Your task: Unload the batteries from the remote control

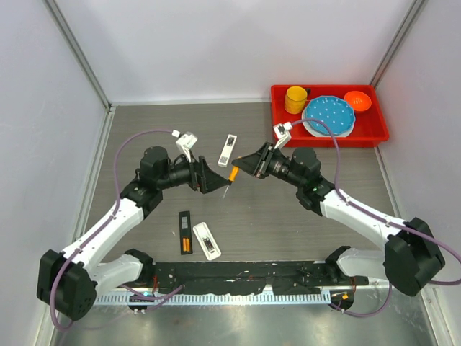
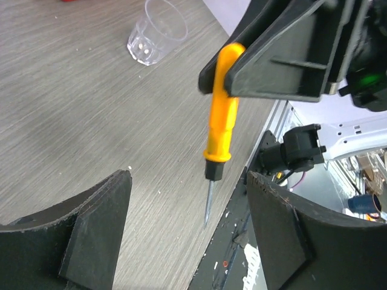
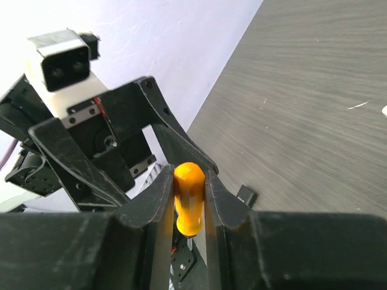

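Batteries (image 1: 186,245), orange ones, lie in the black remote (image 1: 184,222) near the front edge of the table (image 1: 288,234), well apart from both grippers. Our right gripper (image 3: 189,199) squeezes the orange screwdriver (image 2: 221,121) above open tabletop. Our left gripper (image 2: 188,229) hangs just beside it, jaws wide apart.

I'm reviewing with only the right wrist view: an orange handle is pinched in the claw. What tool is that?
Observer: A screwdriver; the left wrist view shows its thin metal tip pointing down.
Operator: Is the left claw gripping it too?
Observer: No. The left claw is wide open, with its fingers on either side of the tool, not touching.
Operator: Batteries out yet?
Observer: No. The top view shows orange batteries sitting in a black remote.
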`<control>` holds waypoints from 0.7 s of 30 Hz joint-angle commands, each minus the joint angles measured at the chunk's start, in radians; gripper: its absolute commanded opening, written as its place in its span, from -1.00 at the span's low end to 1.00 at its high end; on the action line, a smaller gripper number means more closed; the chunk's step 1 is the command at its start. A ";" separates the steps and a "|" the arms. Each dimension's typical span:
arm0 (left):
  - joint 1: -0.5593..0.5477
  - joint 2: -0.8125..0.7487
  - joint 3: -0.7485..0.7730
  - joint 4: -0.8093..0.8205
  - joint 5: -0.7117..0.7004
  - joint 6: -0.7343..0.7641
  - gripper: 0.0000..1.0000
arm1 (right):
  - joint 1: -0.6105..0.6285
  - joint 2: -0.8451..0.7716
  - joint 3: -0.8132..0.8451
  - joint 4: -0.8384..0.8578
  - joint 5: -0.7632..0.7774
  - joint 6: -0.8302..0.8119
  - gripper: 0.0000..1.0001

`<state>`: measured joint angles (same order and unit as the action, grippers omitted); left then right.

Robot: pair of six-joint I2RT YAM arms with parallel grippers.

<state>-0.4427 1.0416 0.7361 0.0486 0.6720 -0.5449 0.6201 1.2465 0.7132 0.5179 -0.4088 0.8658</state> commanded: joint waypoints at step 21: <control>-0.131 0.152 0.069 0.087 0.003 0.011 -1.00 | -0.020 -0.099 -0.027 0.031 0.008 0.004 0.46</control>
<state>-0.5751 1.2194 0.7788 0.1211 0.6937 -0.5430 0.6128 1.1965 0.6998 0.4622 -0.3634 0.8604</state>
